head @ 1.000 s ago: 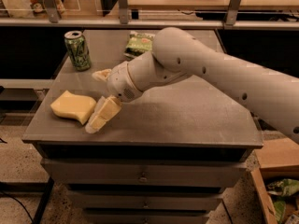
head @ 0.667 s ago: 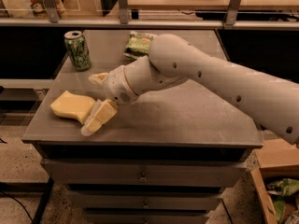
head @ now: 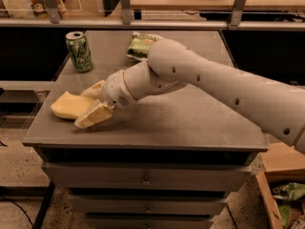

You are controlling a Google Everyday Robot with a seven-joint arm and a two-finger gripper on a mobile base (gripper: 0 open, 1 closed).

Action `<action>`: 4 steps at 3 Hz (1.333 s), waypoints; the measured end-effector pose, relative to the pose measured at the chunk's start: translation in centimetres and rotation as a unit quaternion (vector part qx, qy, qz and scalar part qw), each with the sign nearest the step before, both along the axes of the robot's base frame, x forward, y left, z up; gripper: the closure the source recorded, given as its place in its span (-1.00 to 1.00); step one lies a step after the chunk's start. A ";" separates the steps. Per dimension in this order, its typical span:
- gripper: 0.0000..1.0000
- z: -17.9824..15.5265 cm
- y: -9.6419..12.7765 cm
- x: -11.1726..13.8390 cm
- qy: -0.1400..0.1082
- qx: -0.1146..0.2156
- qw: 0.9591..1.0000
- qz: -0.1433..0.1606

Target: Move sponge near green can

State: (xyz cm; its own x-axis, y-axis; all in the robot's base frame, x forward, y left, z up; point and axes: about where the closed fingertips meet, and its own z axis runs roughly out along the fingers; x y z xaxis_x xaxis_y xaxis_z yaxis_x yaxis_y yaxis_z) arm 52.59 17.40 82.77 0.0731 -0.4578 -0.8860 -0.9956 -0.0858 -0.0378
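The pale yellow sponge (head: 66, 105) lies flat at the front left of the grey cabinet top (head: 190, 113). The green can (head: 79, 51) stands upright at the back left, well behind the sponge. My gripper (head: 86, 105) reaches in from the right, its two pale fingers open and set either side of the sponge's right end. One finger (head: 94, 114) is in front of the sponge, the other (head: 93, 89) behind it. The fingers cover part of the sponge.
A green snack bag (head: 141, 46) lies at the back of the top, right of the can. The cabinet has drawers below. A shelf with clutter runs behind. A box with green bags sits on the floor at the lower right.
My gripper has moved left, so its fingers now straddle more of the sponge's right end. The sponge and the can have not moved.
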 end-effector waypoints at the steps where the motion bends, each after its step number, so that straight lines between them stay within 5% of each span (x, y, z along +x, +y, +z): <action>1: -0.24 -0.2 0.1 0.2 0.006 0.000 1.000 -0.006; 2: -0.12 0.4 -0.2 0.9 0.001 0.000 1.000 -0.017; 4: -0.18 1.8 -1.8 4.6 -0.009 0.000 0.999 -0.042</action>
State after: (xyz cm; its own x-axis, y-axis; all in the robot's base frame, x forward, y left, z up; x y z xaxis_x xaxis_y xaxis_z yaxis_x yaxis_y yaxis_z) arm 57.21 15.61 84.54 0.0503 -0.4629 -0.8850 -0.9985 -0.0028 -0.0553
